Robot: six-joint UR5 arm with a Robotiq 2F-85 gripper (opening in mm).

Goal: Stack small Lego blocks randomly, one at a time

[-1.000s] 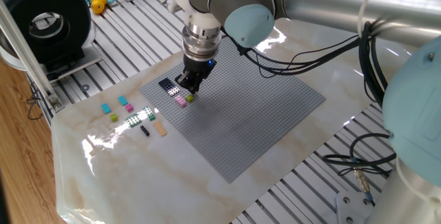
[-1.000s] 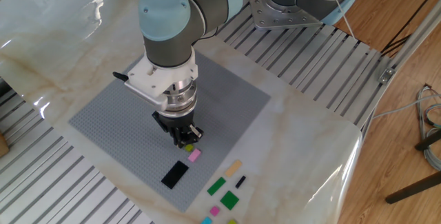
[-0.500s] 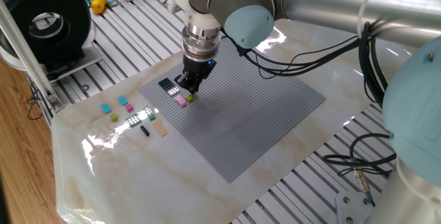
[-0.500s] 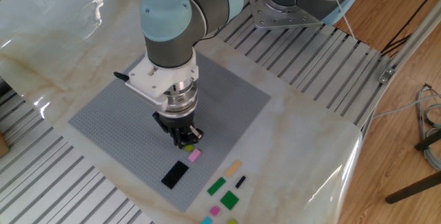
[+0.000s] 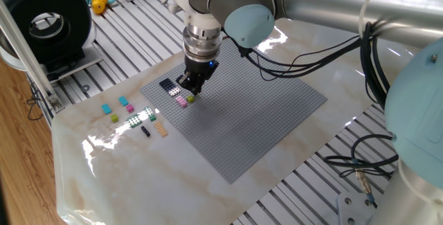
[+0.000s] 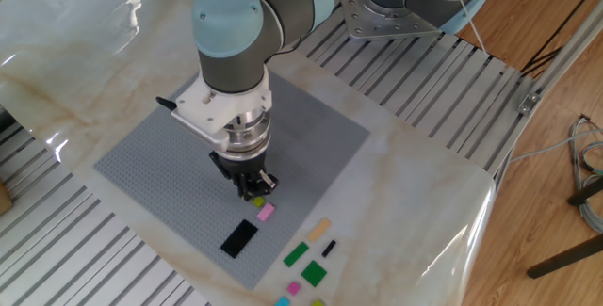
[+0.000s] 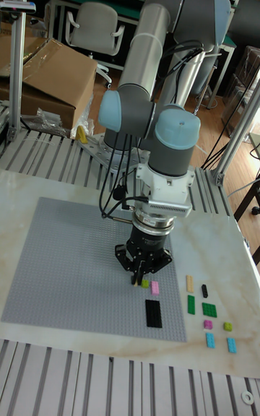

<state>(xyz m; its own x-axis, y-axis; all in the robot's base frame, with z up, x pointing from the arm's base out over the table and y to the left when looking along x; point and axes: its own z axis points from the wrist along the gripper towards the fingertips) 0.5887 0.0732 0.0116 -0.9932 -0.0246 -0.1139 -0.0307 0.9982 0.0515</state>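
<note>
Jaws drawn narrow, tips of the gripper (image 7: 139, 276) low over the baseplate (image 7: 65, 271); whether pinching anything, cannot tell. Just beside the tips, a lime block (image 7: 145, 284) on the plate, seen also under the fingers (image 6: 247, 189) in the other fixed view. Touching or apart from that block: cannot tell. Next to the lime one, a pink block (image 7: 154, 287), lying flat on the plate. Nearer the plate's edge, a black block (image 7: 153, 313), long and flat, also on the plate.

Off the plate, on the marble table (image 7: 217, 257), the remaining loose blocks: a tan block (image 7: 190, 284), a small black piece (image 7: 204, 290), a long green block (image 7: 191, 305) and a square green block (image 7: 209, 309) side by side, then a small pink piece (image 7: 208, 324), a small lime piece (image 7: 227, 326), and two cyan blocks (image 7: 210, 340) nearest the table's front edge. All lying singly, none stacked on another. No bins or trays holding any of them.
</note>
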